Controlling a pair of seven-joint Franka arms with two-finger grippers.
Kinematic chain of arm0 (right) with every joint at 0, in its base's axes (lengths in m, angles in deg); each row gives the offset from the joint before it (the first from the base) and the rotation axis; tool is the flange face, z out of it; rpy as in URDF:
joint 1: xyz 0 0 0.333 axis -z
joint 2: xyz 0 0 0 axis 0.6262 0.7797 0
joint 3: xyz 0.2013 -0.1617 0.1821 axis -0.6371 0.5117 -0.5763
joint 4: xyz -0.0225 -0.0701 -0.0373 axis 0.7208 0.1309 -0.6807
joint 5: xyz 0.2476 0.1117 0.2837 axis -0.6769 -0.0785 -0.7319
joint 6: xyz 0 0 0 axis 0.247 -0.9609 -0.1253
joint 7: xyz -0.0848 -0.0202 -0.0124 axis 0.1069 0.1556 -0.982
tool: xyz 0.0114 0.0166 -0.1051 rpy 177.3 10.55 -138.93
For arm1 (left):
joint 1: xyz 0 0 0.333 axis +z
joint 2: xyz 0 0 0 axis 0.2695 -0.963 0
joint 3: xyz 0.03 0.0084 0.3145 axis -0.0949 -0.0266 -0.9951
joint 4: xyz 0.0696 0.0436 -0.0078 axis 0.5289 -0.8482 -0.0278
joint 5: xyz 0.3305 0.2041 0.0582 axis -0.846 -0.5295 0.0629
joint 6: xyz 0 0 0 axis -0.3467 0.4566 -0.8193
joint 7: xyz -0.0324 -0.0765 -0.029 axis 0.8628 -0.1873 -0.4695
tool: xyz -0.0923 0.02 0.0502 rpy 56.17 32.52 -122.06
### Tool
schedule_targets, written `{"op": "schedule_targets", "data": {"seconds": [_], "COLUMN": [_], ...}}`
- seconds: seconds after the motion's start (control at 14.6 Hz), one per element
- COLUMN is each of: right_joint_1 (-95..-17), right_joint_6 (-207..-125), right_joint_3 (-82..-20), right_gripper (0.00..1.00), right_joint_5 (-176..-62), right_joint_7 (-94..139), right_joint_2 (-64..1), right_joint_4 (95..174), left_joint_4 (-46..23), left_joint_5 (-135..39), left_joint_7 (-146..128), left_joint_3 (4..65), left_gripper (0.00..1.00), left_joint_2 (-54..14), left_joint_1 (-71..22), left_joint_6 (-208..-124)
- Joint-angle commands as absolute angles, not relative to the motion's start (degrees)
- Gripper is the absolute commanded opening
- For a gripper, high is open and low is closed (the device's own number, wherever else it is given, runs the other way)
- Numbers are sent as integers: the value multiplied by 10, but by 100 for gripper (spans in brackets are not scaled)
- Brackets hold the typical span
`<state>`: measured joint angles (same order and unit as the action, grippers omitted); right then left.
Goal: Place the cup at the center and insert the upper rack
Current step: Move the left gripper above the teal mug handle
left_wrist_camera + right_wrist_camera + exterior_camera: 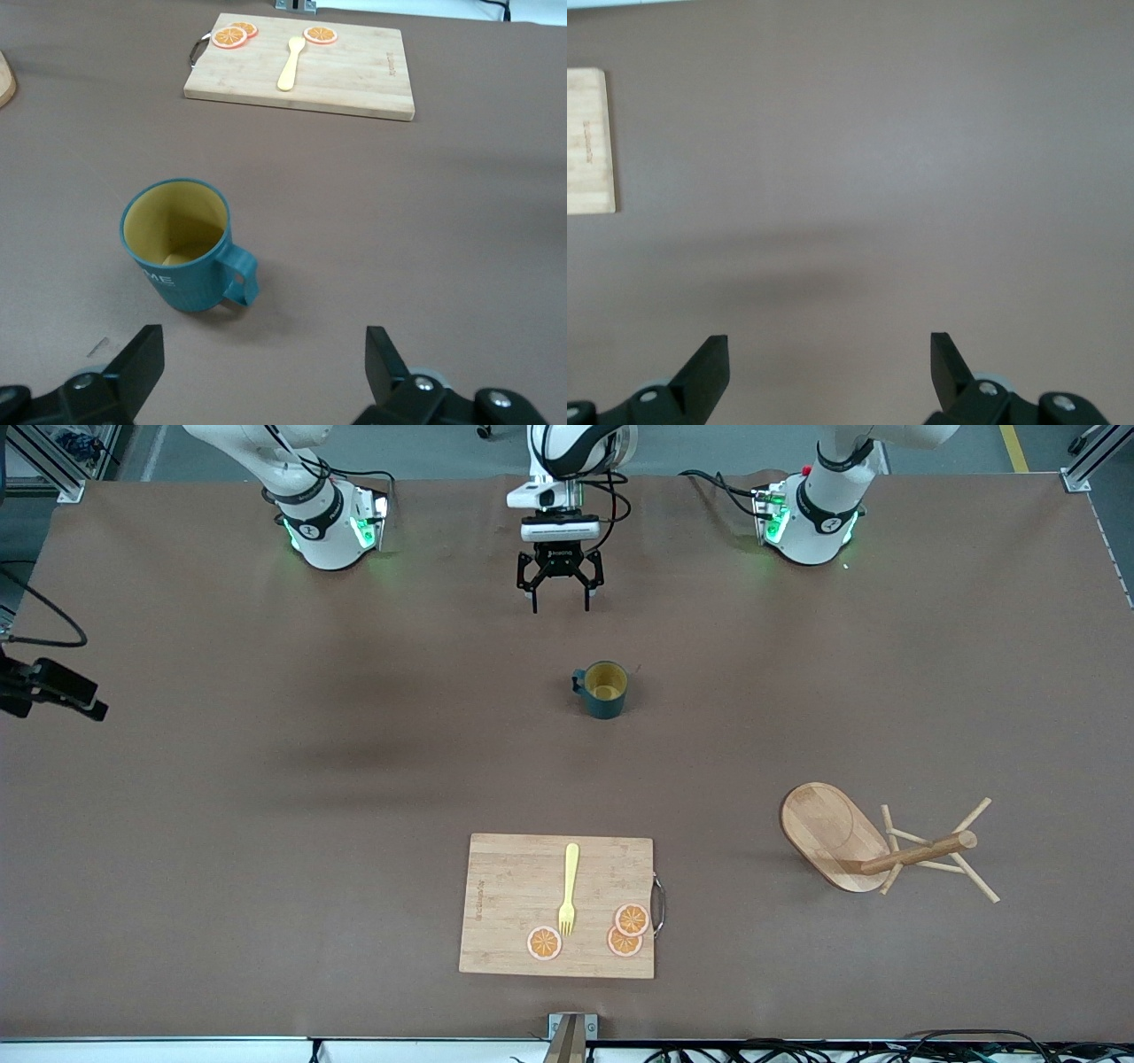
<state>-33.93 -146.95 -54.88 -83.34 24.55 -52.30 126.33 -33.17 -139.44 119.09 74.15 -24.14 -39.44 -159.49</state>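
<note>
The left gripper [561, 607] shows in front, wide open above the cup [603, 689]; right gripper [829, 359] likewise wide

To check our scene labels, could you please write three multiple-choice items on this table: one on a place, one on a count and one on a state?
1. Where is the small dark teal mug with the yellow inside relative to the rectangular bamboo cutting board?
A on it
B on the brown table, farther from the front camera
C under it

2. How many round orange slices lie on the board?
A two
B three
C five

3. How is the light wooden mug tree placed?
A upright
B lying on its side
C held aloft

Answers:
1. B, the mug stands alone on bare table.
2. B, three slices lie by the yellow fork.
3. B, its oval base is tipped up.
</note>
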Motion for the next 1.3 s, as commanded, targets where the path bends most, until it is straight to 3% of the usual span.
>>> {"op": "schedule_targets", "data": {"seconds": [0.0,0.27,0.41,1.23], "right_joint_1": [-334,-341,-340,-342], "right_joint_6": [-1477,-1465,-1459,-1451], "right_joint_3": [-555,-556,-555,-555], "right_gripper": [100,100,100,100], "right_joint_5": [-828,-828,-828,-828], "right_joint_7": [238,242,243,238], "right_joint_2": [-561,-559,-558,-553], "right_joint_4": [1310,1309,1307,1278], "left_joint_4": [-329,-329,-328,-335], "left_joint_5": [-1454,-1490,-1504,-1674], "left_joint_7": [1244,1283,1306,1352], "left_joint_3": [711,543,491,450], "left_gripper": [100,100,100,100], "left_joint_2": [-286,-304,-314,-353], "left_joint_1": [-436,-611,-666,-680], "left_joint_6": [-1559,-1543,-1543,-1521]}}
